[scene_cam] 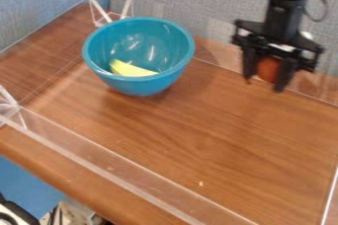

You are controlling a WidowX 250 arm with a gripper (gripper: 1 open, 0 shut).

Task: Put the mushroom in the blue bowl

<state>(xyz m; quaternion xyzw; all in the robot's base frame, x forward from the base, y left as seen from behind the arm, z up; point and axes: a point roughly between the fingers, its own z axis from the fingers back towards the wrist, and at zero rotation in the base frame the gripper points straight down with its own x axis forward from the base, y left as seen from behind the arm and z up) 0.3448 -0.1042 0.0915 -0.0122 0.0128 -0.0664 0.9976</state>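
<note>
From the single camera view, the gripper (275, 71) points down at the right side of the wooden desk (172, 130), its fingers narrowed around the mushroom (271, 69) (only a reddish-brown patch shows between them), held above the surface. The blue bowl (138, 56) sits well to the left, with a flat yellow piece (129, 69) inside.

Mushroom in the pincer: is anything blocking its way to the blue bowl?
Nothing visible blocks it. The pincer holds the mushroom above bare table, right of the blue bowl. A yellow piece lies inside the bowl, leaving room.
</note>
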